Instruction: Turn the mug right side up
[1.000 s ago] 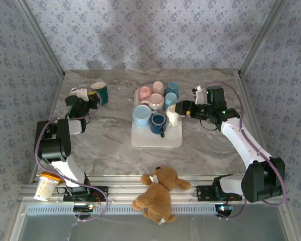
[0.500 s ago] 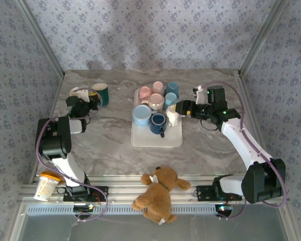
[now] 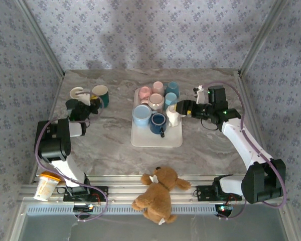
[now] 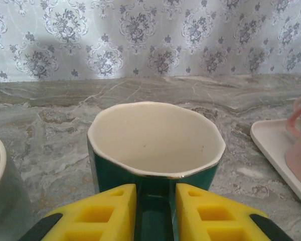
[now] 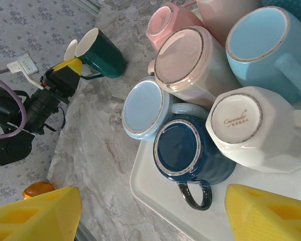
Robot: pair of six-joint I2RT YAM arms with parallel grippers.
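Progress looks nearly complete: your left gripper (image 4: 155, 206) is letting go of the handle (image 4: 154, 193) of the green mug (image 4: 155, 150) at the table's (image 3: 110, 135) ten o'clock, mouth up, slightly tipped. You have only to finish the release. Your right gripper (image 5: 153, 211) hangs open over the tray's (image 3: 140, 138) inverted mugs (image 5: 183, 148).

The left arm (image 3: 54, 143) reaches forward along its own side, and the left gripper (image 4: 155, 213) is opening, its fingers (image 4: 108, 213) letting go of the handle of a mug (image 4: 155, 150). The right arm (image 3: 243, 138) bends inward, and the right gripper (image 3: 179, 107) is level with its fingers spread wide.
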